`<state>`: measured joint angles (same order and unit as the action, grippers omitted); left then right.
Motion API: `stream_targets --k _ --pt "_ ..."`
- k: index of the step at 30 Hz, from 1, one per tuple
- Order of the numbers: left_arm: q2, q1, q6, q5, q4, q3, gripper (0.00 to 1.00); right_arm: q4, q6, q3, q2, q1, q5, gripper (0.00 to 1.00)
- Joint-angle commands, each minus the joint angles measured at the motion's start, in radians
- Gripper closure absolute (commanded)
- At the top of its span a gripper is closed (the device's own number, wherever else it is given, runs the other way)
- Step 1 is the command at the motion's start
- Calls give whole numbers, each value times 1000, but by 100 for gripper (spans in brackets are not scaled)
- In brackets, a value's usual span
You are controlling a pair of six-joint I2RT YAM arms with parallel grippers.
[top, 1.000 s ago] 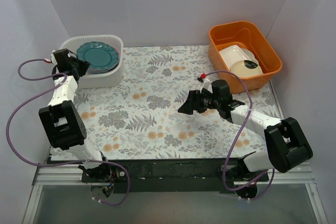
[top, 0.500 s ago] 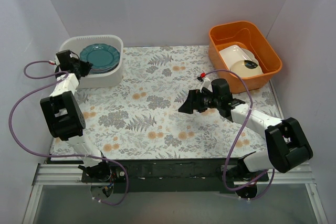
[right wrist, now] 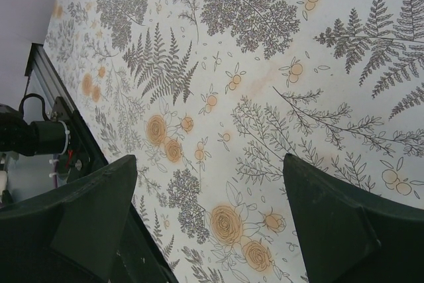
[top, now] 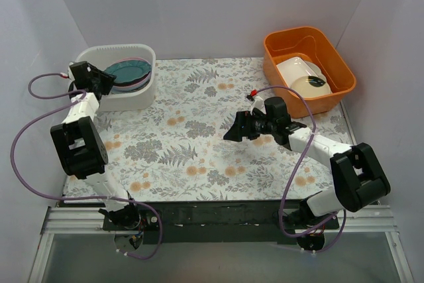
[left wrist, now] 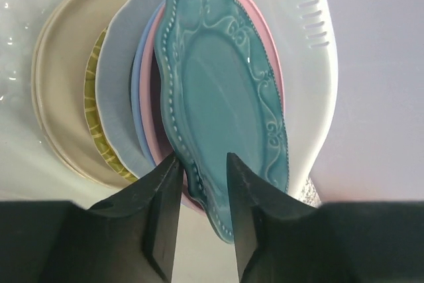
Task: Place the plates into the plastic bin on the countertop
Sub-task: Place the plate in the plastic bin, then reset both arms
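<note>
The translucent white plastic bin stands at the far left of the countertop. My left gripper reaches over its near-left rim and is opening around the near edge of a teal scalloped plate. In the left wrist view my gripper is letting go of the teal plate, tilted on a stack in the bin: a pink plate, a pale blue plate, a yellow-green plate and a cream plate. My right gripper hovers open and empty over the countertop.
An orange tub at the far right holds a white rectangular dish and a cream dish with a black blob. Purple cables loop beside both arms. Grey walls close in the left, back and right sides.
The left gripper has shifted toward the bin and the teal plate has tipped lower into it, onto the stack. The right gripper has barely moved.
</note>
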<state>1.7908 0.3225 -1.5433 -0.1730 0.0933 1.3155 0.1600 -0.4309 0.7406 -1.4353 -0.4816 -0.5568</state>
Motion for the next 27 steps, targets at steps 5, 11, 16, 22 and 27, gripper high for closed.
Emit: stream_targets --k 5,11,16,22,27 --pt "-154 0 52 -17 -49 14 39 27 12 11 50 3 20 2" --pt "-263 -2 54 -69 -40 -38 10 10 12 -3 90 5 46 2" --pt "-346 -40 90 -108 -44 -78 2 -7 14 -18 127 3 78 2" --pt "-370 -146 173 -194 -15 -81 2 -36 35 -9 142 5 84 2" --pt "-349 -237 291 -166 69 -41 2 -27 34 -12 144 3 80 2"
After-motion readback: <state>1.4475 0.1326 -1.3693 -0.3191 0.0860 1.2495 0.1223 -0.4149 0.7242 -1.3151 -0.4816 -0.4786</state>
